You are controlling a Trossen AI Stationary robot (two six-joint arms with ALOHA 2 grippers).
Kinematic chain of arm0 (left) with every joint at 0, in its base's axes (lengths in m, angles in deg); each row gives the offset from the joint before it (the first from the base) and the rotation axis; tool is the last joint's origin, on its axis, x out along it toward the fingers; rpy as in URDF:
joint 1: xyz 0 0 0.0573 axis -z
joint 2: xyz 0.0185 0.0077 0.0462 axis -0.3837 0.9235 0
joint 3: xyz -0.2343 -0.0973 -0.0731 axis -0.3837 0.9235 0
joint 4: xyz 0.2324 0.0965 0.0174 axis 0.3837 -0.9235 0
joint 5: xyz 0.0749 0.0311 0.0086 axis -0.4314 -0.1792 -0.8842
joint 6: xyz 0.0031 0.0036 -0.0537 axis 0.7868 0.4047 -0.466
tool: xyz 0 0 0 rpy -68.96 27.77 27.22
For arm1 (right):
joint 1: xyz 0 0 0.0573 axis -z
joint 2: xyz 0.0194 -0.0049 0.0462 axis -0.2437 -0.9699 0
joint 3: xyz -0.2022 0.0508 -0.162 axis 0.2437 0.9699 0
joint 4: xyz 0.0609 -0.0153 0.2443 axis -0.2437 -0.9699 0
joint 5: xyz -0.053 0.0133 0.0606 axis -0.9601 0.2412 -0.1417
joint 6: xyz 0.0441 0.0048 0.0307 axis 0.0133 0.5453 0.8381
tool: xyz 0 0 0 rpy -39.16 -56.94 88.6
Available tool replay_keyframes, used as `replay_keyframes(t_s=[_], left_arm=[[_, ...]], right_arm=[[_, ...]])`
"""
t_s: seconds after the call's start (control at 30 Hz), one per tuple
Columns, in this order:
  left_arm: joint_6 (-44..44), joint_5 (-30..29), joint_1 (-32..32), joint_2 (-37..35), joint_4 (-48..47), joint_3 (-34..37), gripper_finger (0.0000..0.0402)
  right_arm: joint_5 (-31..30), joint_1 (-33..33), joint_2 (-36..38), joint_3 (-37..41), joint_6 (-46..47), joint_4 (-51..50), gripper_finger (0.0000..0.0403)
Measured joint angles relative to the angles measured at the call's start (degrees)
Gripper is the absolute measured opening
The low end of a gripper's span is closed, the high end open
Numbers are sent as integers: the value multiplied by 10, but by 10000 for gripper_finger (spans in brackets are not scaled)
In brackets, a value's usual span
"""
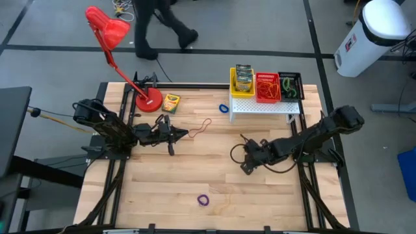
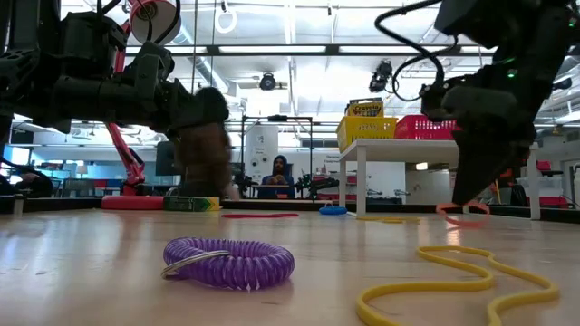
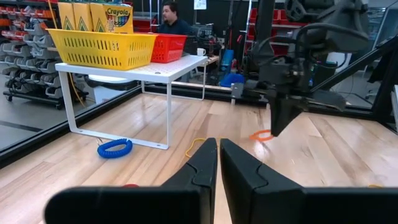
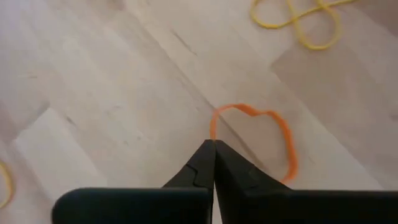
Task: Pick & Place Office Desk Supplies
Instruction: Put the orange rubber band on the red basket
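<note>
Orange rubber band (image 4: 261, 134), a thin floppy loop, lies flat on the pale wood tabletop (image 1: 195, 175) near the white shelf (image 1: 263, 105). Right hand (image 4: 214, 149) is closed at the band's edge; whether it holds the band cannot be told. Judged step: pickup. Next: open, then close again at the band. Left hand (image 3: 219, 149) waits closed, empty

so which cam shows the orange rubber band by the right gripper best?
Right wrist view: the orange rubber band lies large at the shut right gripper tips. Low and left wrist views show only slivers; in the high view it's hidden.
</note>
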Motion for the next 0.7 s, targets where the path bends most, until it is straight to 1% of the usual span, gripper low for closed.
replay_keyframes(t_s=[0.13,0.23,0.3,0.5,0.6,0.7], left_arm=[[0,0,0,0,0,0,28],[0,0,0,0,0,0,28],[0,0,0,0,0,0,28],[0,0,0,0,0,0,28],[0,0,0,0,0,0,28],[0,0,0,0,0,0,28]], right_arm=[[-19,-8,0,0,25,-9,31],[-49,0,0,0,49,-30,64],[-58,8,0,0,56,-36,89],[-43,25,0,0,56,-37,155],[-43,31,0,0,56,-40,174],[-43,38,0,0,51,-41,180]])
